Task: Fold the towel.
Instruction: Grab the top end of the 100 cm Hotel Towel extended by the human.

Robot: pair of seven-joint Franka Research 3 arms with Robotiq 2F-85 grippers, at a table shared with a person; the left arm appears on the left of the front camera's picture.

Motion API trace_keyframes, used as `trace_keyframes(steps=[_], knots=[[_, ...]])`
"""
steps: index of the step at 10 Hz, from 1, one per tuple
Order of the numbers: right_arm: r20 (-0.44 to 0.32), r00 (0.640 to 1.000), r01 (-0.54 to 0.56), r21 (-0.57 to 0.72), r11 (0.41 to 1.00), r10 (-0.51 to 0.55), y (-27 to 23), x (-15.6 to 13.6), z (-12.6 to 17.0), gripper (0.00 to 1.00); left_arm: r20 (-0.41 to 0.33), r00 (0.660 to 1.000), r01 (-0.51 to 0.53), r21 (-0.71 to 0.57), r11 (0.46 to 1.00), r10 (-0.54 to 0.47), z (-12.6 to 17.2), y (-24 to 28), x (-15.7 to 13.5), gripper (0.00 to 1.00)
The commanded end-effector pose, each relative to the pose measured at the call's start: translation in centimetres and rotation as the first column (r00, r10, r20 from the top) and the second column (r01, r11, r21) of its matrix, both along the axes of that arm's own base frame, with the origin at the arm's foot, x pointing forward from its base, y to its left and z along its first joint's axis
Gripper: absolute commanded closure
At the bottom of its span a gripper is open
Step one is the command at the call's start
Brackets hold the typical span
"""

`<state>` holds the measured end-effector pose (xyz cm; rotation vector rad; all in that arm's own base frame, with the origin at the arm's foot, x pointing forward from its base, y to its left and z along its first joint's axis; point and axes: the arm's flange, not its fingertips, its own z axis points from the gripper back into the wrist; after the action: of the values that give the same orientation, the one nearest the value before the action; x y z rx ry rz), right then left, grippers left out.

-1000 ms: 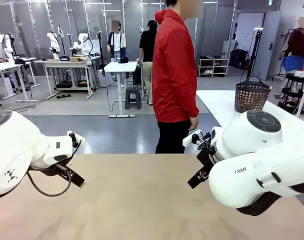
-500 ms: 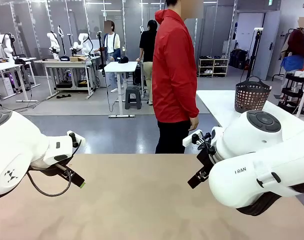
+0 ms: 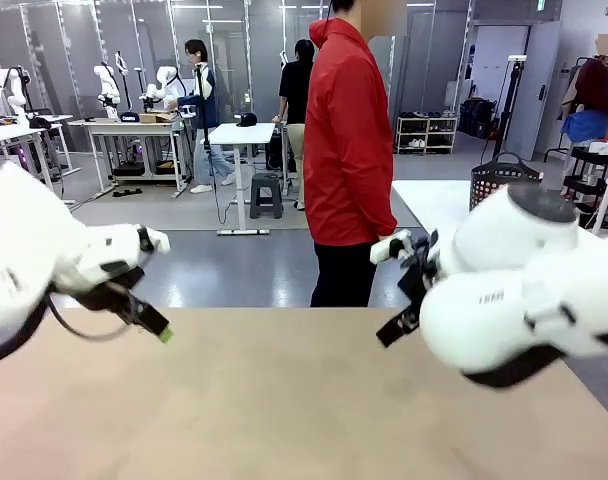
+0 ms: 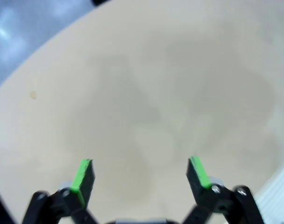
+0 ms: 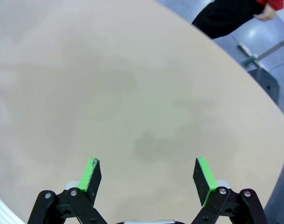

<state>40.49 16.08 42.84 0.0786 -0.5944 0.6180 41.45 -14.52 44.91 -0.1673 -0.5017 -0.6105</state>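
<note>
The left fingers and right fingers, low in their wrist frames, stand spread wide and empty over the tan tabletop, rising away from it; where the towel lies I cannot tell.

This is a robot lab, a big work room. Two white robot arms, the left arm and the right arm, hold their jaws over a plain tan worktop. Far past the jaws are a smooth grey floor, white tables on thin legs, a black stool, shelves and glass walls.
</note>
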Motion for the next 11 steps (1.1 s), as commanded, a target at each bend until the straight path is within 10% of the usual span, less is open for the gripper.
trace_keyframes(steps=[1, 3, 6, 11], knots=[[-0.12, 0.99, -0.051, 0.185, 0.981, 0.074, -4.0, 0.6, 5.5, 0.0, -0.173, 0.984, 0.02, -0.127, 0.992, -0.043, 5.8, 4.9, 0.7, 0.0], [-0.209, 0.964, -0.062, 0.417, 0.907, 0.162, -10.6, -0.8, 9.0, 0.0, -0.306, 0.942, 0.031, -0.33, 0.943, -0.138, 9.6, 11.8, -0.4, 0.0], [-0.245, 0.959, 0.072, 0.7, 0.711, 0.143, -22.4, -4.0, 10.3, 0.0, -0.298, 0.944, -0.07, -0.596, 0.8, -0.14, 10.4, 23.3, -2.7, 0.0], [-0.266, 0.964, 0.243, 0.837, 0.49, -0.022, -36.8, -9.5, 6.8, 0.0, -0.262, 0.957, -0.285, -0.79, 0.543, 0.121, 7.8, 37.4, -7.4, 0.0]])
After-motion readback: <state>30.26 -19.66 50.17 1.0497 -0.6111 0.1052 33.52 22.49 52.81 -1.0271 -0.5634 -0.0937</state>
